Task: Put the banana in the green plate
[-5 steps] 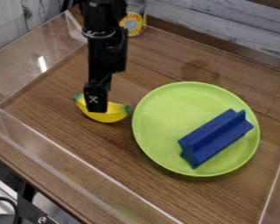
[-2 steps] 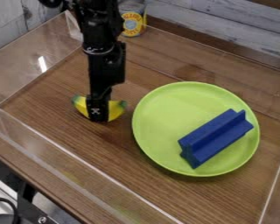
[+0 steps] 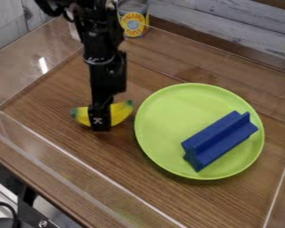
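The small yellow banana [image 3: 118, 110] with greenish tips lies on the wooden table just left of the green plate [image 3: 169, 125]. My gripper [image 3: 100, 117] stands straight down over the banana, its black fingers open and straddling the banana's middle, which they partly hide. The tips reach down to the tabletop. A blue angular block [image 3: 219, 138] rests on the right half of the plate.
Clear plastic walls [image 3: 26, 53] fence the wooden table on the left and front. A yellow-labelled can [image 3: 134, 25] stands at the back behind the arm. Bare wood lies between the banana and the front wall.
The arm has lowered over the banana. The banana now shows more on the gripper's right side. The jaws stayed open.
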`<move>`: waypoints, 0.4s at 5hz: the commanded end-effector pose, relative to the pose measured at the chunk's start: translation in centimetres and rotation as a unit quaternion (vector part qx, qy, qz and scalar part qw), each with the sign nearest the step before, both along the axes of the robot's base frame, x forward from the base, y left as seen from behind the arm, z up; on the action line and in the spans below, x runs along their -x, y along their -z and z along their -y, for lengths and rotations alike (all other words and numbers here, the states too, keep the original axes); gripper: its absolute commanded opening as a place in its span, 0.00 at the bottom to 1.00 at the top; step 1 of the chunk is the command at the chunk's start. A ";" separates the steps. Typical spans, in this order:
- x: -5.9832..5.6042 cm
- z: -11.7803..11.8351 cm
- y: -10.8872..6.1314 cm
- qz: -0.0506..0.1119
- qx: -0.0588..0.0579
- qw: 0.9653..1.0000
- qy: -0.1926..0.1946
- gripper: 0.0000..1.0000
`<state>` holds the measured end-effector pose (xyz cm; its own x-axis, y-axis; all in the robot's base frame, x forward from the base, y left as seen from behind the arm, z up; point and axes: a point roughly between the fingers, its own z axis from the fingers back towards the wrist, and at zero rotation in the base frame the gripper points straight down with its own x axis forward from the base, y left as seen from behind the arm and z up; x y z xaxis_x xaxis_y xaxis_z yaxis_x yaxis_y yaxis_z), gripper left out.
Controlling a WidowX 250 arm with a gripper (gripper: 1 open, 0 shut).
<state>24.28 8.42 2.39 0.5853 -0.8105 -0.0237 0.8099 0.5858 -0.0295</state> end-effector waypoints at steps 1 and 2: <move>-0.3 -0.6 -0.2 0.015 -0.001 1.000 -0.008 0.00; -0.3 -0.6 -0.2 0.016 0.000 1.000 -0.009 0.00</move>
<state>24.33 8.57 1.98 0.5884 -0.8084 -0.0128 0.8080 0.5885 -0.0266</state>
